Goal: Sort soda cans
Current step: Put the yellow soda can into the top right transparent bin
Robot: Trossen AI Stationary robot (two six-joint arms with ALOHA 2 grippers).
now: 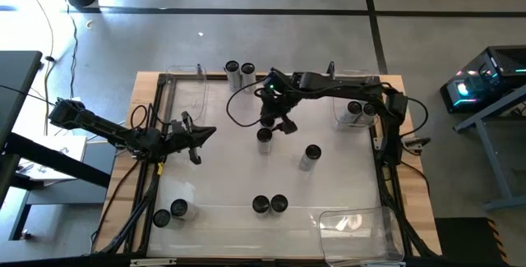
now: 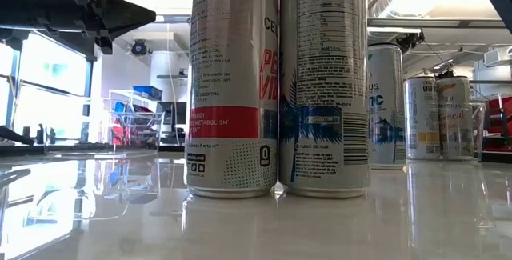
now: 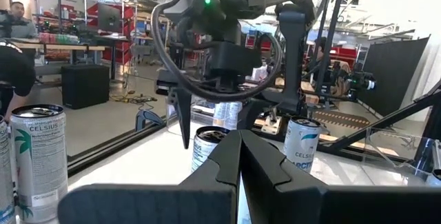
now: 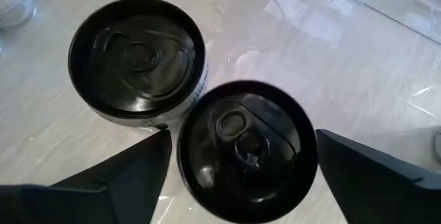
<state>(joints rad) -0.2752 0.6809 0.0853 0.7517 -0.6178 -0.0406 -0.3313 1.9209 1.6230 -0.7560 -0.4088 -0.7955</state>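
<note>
Your right hand (image 4: 241, 155): dark fingers spread, straddling one cylindrical soda can (image 4: 247, 151), glossy black lid, mid-worktop (image 1: 230, 177), touching a second can (image 4: 136, 58). Your left hand (image 3: 240, 156): fingers pressed together, empty, left side.

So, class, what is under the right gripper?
Two upright soda cans side by side. One can sits between the open fingers of the right gripper; the second can is outside them. Their dark tops show; the first can's sides and base are covered by its own top.

Bright window glare washes the glossy table (image 2: 448, 220); near cans (image 2: 276, 84) look sharp.
</note>
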